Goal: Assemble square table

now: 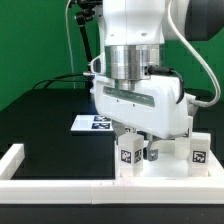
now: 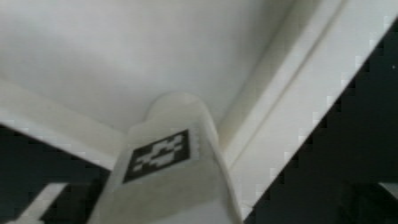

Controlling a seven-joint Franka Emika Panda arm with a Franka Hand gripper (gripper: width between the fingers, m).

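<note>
The white square tabletop [image 1: 172, 168] lies at the front of the exterior view's right, and fills the wrist view [image 2: 125, 50] with its raised rim [image 2: 294, 70]. My gripper [image 1: 137, 142] hangs low over it, open by a white leg [image 1: 128, 152] with a black-and-white tag. In the wrist view this leg [image 2: 173, 165] runs up the middle, its end against the tabletop. A second tagged leg [image 1: 151, 152] stands close beside it. A third [image 1: 197, 150] stands upright at the tabletop's right side. My fingertips show at the bottom corners of the wrist view.
The marker board [image 1: 93, 123] lies flat on the black table behind the gripper. The long white low wall [image 1: 22, 158] frames the workspace along the front and the exterior view's left. A green backdrop stands behind.
</note>
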